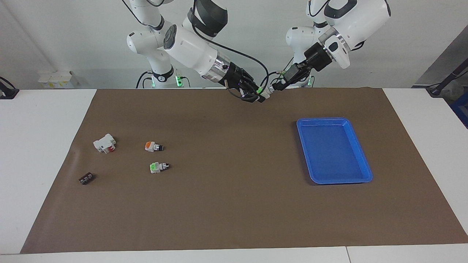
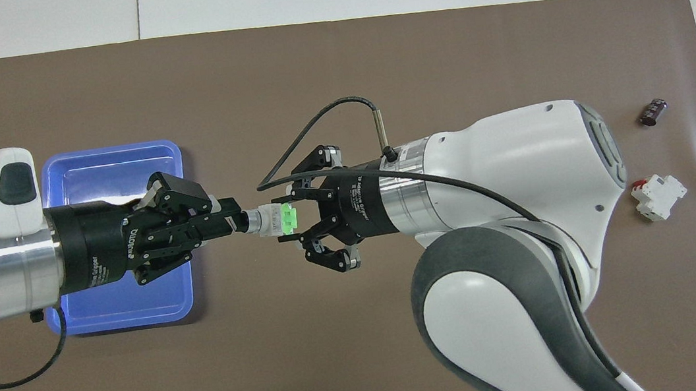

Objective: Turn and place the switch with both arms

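The switch (image 2: 271, 219) hangs in the air between the two arms (image 1: 190, 47), lying level, over the middle of the brown mat. Its pale green cap points at my right gripper (image 2: 295, 218), which is shut on that end (image 1: 258, 95). My left gripper (image 2: 237, 222) comes in from the blue tray's side with its fingertips still part open around the black knob end (image 1: 273, 87). Only the right gripper holds the switch.
A blue tray (image 1: 334, 120) lies on the mat toward the left arm's end. Toward the right arm's end lie another green-capped switch (image 1: 158, 167), an orange-capped switch (image 1: 153, 147), a white block with red parts (image 1: 104, 143) and a small dark part (image 1: 86, 178).
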You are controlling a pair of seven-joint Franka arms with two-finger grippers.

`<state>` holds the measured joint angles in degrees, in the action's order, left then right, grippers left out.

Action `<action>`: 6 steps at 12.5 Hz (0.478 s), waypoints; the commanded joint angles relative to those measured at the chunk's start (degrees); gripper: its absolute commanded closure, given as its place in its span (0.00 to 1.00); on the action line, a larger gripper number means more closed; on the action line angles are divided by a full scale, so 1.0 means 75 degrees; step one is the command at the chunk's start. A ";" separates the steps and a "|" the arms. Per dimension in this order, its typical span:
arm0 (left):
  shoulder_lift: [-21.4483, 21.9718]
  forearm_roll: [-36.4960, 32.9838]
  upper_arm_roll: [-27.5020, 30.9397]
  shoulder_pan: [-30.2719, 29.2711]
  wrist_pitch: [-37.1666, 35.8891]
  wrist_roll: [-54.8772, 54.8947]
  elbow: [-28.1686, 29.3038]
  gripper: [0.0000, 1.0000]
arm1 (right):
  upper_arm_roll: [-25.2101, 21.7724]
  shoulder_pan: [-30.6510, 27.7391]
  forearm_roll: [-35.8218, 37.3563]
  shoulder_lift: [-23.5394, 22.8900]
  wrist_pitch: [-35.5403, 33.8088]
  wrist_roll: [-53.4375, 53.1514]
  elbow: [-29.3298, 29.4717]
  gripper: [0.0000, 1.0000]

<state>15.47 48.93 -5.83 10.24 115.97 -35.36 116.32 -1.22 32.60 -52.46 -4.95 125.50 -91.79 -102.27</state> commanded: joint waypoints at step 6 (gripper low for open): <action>-0.0011 0.0027 0.0039 0.0193 0.0626 0.0530 0.0053 0.84 | 0.0033 -0.0035 -0.0025 0.0050 0.0024 -0.0148 0.0007 1.00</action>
<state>15.40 48.92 -5.91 10.26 117.77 -32.82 116.33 -1.23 32.56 -52.46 -4.95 125.52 -91.80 -102.23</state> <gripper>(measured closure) 0.837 0.577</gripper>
